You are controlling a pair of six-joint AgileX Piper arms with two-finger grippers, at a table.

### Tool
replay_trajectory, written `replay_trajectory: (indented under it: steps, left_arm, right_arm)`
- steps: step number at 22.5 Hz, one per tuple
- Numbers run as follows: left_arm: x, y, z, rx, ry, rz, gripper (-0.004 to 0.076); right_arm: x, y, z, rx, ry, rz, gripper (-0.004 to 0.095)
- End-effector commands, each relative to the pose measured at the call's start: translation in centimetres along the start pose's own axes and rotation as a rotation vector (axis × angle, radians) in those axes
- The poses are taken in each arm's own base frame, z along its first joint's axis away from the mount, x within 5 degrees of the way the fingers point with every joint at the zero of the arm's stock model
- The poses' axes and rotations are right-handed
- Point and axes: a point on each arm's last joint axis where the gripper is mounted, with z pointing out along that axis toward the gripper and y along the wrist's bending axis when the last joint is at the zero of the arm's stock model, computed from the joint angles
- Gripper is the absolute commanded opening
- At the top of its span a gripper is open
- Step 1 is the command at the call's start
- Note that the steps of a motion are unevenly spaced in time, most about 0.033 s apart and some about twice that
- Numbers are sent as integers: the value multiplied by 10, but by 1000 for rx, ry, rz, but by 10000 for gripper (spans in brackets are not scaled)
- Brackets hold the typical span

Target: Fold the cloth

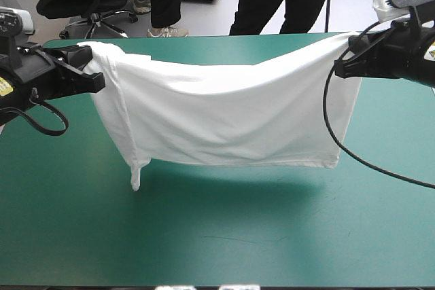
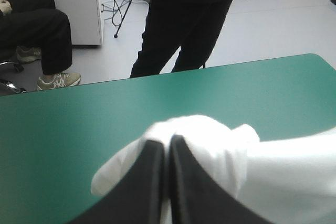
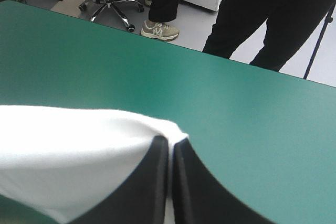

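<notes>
Holding the T-shirt (image 1: 224, 117) up between my two arms, I have it stretched wide above the teal-green table (image 1: 204, 242) like a sheet on a line. Its top edge sags in the middle and its lower hem hangs over a soft shadow on the cover. My left gripper (image 1: 100, 81) has its black fingers pressed all but together, pinching one upper corner of the white cloth, which bunches in a rounded puff around the fingertips. My right gripper (image 1: 338, 69) is the same at the opposite corner, its fingers nearly meeting with the fabric caught between them and falling away smoothly toward the shirt's middle. One short sleeve dangles lowest, on my left side — whether its tip touches the table I cannot tell.
</notes>
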Motion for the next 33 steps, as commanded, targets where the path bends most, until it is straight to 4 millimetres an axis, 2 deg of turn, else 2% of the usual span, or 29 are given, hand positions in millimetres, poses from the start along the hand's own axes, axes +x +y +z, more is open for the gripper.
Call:
replay_trajectory:
  steps: [1, 6, 9, 12, 15, 16, 18, 19, 20, 21, 26, 29, 33]
  left_arm:
    - [-20, -3, -11, 10, -181, 7, -17]
    - [-30, 3, 26, -5, -252, -1, -17]
    - [-39, 10, 67, -23, -361, -9, -17]
    - [-47, 14, 93, -32, -416, -13, -17]
    - [-75, 16, 122, -31, -484, -2, -17]
    - [-79, 16, 126, -31, -488, 9, -17]
    - [-87, 18, 148, -27, -456, 23, -17]
    - [-81, 19, 165, -20, -379, 20, -17]
    - [-75, 20, 176, -16, -324, 14, -17]
    - [-62, 21, 192, -11, -227, 10, -17]
    - [-16, 25, 235, -1, 124, 7, -17]
    - [-3, 25, 239, 15, 239, -2, -17]
    - [11, 23, 238, 33, 377, -10, -17]
  right_arm:
    - [-14, 1, -16, 14, -156, -5, -17]
    - [-24, -7, 12, 40, -198, 1, -17]
    - [-34, -18, 48, 74, -251, 4, -17]
    - [-45, -30, 67, 118, -302, -5, -17]
    - [-67, -52, 93, 157, -344, 5, -17]
    - [-70, -55, 97, 162, -354, 7, -17]
    - [-70, -64, 119, 172, -341, -2, -17]
    - [-65, -66, 136, 151, -297, -3, -17]
    - [-62, -68, 146, 140, -268, -9, -17]
    - [-54, -70, 162, 119, -211, 1, -17]
    - [-28, -73, 201, 52, -16, 15, -17]
    - [3, -74, 222, 20, 155, 16, -17]
    - [29, -72, 230, -8, 277, 29, -17]
